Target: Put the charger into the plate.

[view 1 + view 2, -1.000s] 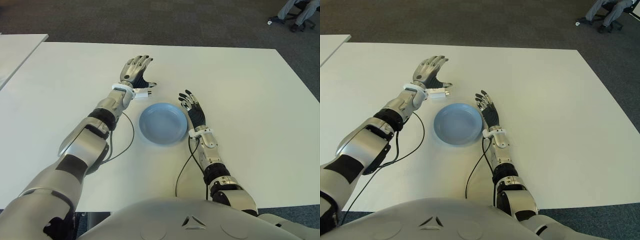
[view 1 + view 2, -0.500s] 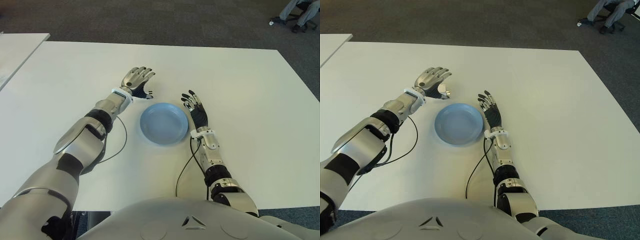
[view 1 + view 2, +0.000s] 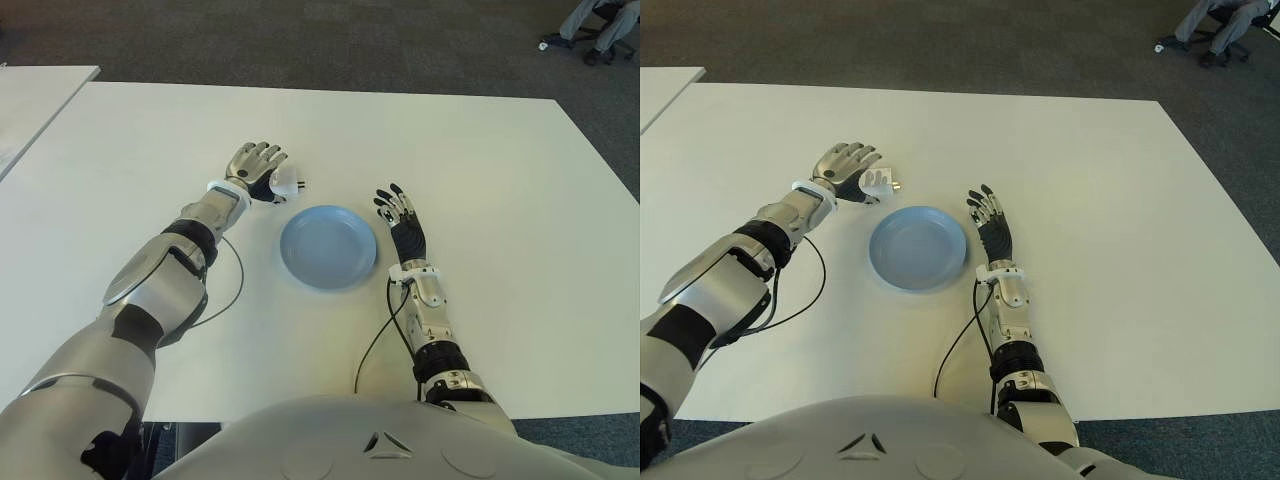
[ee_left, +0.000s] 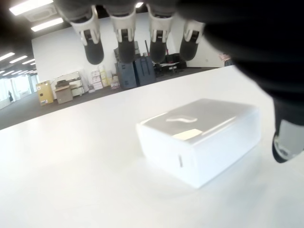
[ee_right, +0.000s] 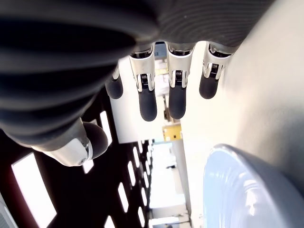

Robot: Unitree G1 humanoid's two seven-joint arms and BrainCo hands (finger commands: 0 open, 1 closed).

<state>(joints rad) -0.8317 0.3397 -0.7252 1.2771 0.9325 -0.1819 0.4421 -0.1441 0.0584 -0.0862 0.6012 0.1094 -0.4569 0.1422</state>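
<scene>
Charger (image 4: pixel 202 137) lies flat on the table (image 3: pixel 480 160), just beyond the plate's (image 3: pixel 328 246) far-left rim, long axis running roughly left-right. Left hand (image 3: pixel 257 172) is the nearer one, cupped over the charger's left end, fingers (image 4: pixel 124 38) spread above it, not yet gripping. Right hand (image 3: pixel 404 222) shows beside the plate's right rim, fingers extended, holding nothing.
</scene>
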